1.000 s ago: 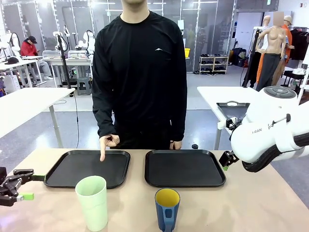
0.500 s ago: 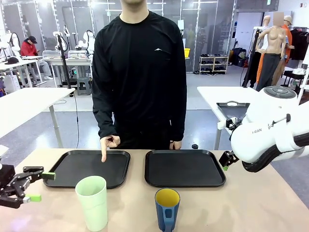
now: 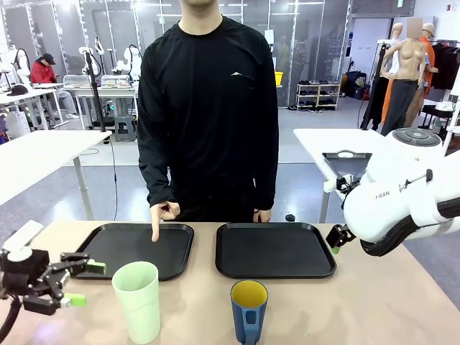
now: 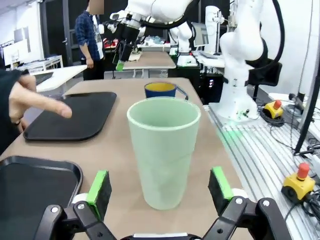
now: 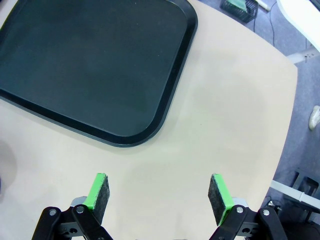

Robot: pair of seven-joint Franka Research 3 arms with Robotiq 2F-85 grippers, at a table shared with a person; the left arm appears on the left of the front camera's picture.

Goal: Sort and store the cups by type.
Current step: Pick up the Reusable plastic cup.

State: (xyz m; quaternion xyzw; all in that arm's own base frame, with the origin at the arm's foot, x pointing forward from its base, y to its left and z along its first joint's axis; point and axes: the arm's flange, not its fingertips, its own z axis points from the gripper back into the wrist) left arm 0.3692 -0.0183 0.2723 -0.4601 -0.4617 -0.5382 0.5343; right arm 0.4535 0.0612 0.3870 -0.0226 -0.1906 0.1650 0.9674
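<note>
A tall pale mint-green tumbler (image 3: 137,301) stands upright near the table's front left; in the left wrist view the tumbler (image 4: 163,150) rises straight ahead between my fingers. My left gripper (image 3: 85,283) is open just left of it, not touching. A shorter dark blue cup (image 3: 249,310) with a yellow inside and a handle stands at front centre, and this blue cup (image 4: 160,90) sits behind the tumbler in the left wrist view. My right gripper (image 3: 336,241) hangs open over the table just right of the right tray; the right gripper (image 5: 158,192) holds nothing.
Two black trays lie side by side, the left tray (image 3: 108,253) and the right tray (image 3: 275,249). A person stands at the far side, one finger (image 3: 152,228) pointing down onto the left tray. The right tray's corner (image 5: 125,90) lies just left of my right gripper.
My left gripper has moved right and forward toward the mint-green tumbler, staying open. The right arm, the cups and the person's hand have not moved.
</note>
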